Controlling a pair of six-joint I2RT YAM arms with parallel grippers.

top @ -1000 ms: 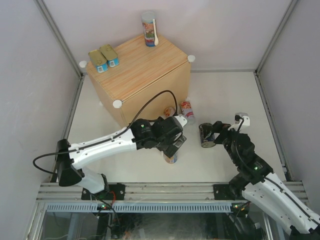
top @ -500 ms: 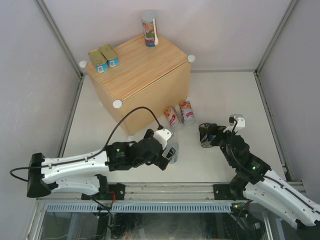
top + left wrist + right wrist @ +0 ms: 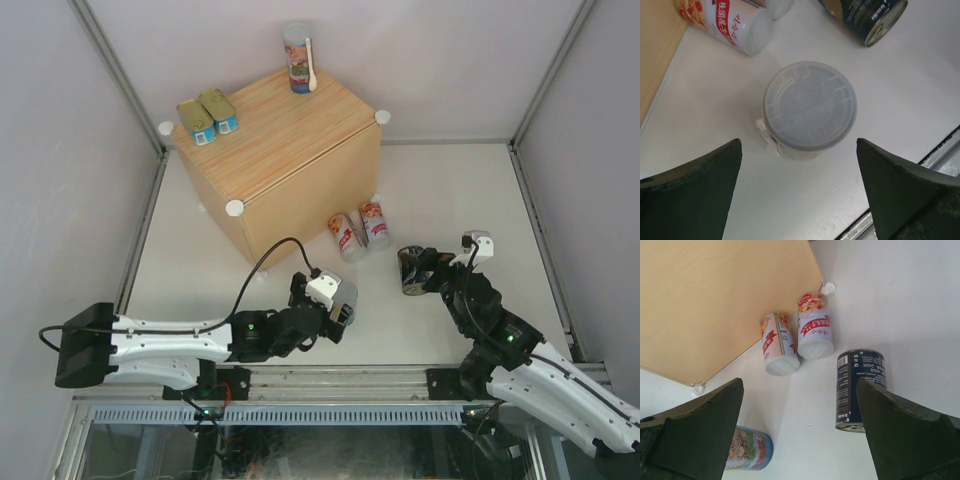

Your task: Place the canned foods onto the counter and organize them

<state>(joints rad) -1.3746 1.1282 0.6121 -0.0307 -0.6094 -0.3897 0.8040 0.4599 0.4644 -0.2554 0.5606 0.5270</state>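
Observation:
The counter (image 3: 275, 150) bears two flat gold-topped tins (image 3: 207, 117) and one tall can (image 3: 297, 58) at its back edge. Two red-white cans (image 3: 345, 236) (image 3: 779, 345) lie side by side on the table by its front corner. A blue-labelled can with a grey lid (image 3: 343, 300) (image 3: 810, 111) stands upright. My left gripper (image 3: 335, 312) (image 3: 799, 144) is open just near of it, fingers wide apart and not touching it. A dark can (image 3: 412, 271) (image 3: 859, 387) lies on its side. My right gripper (image 3: 445, 275) (image 3: 800, 385) is open and empty beside it.
The counter's light-wood wall (image 3: 715, 300) fills the upper left of the right wrist view, with a white knob (image 3: 828, 288) at its corner. The blue-labelled can (image 3: 747, 447) stands at that view's lower left. A metal rail (image 3: 330, 385) runs along the near table edge.
My left arm has drawn back toward the near edge and lowered, leaving the blue-labelled can standing upright and uncovering the red-white cans. My right gripper has barely moved.

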